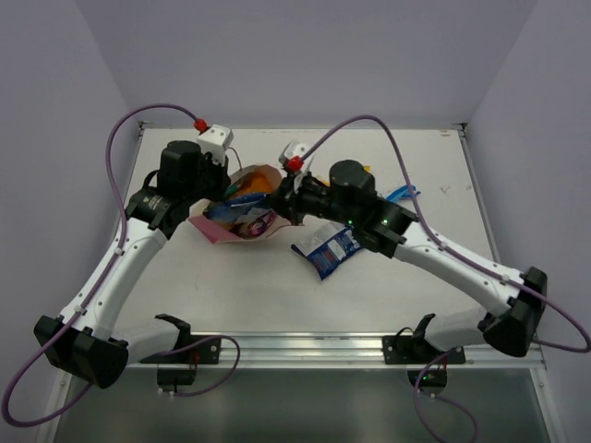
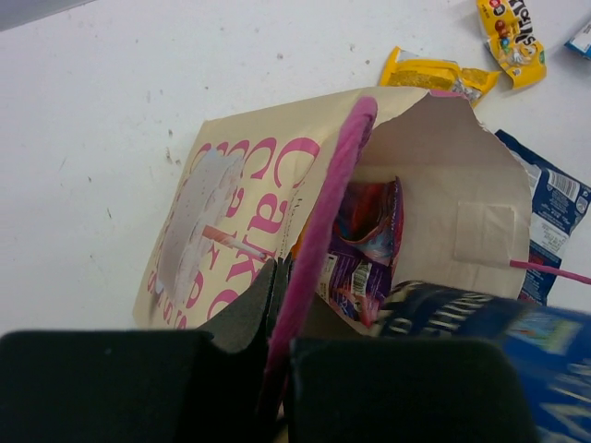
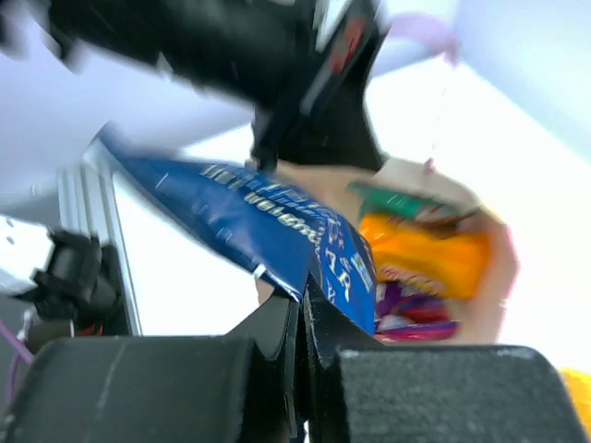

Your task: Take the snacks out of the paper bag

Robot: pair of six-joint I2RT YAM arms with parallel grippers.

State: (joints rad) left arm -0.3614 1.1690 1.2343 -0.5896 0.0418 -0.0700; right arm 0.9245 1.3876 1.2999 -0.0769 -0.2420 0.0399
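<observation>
The paper bag (image 2: 231,203) stood upright on the table (image 1: 416,286), between the 2 arms, with its mouth open upward. The left hand (image 2: 277,369) was pressed together on the bag's pink edge at the mouth. This hold probably served to pin the bag down and keep the mouth gaping, so that pulling a packet would not drag the whole bag along.

The right hand (image 3: 303,341) was at the mouth, its fingers pinched flat on a corner of a dark blue packet (image 3: 249,217). The packet stuck up above the rim, so it looked partly drawn out. The right wrist view was blurred, and I could not tell whether it had fully cleared the bag.

Inside were at least 3 snacks: an orange pouch (image 3: 425,258), a teal-white packet (image 3: 402,201) above it and a purple packet (image 2: 365,245) tucked deep against the cream wall.

Outside, a second dark blue packet (image 1: 328,251) lay on the table just right of the bag, and 2 yellow packets (image 2: 434,72) rested beyond the rim. The task looked roughly half done. The gripped packet should go down well apart from the mouth, leaving the reach for the orange pouch open.
</observation>
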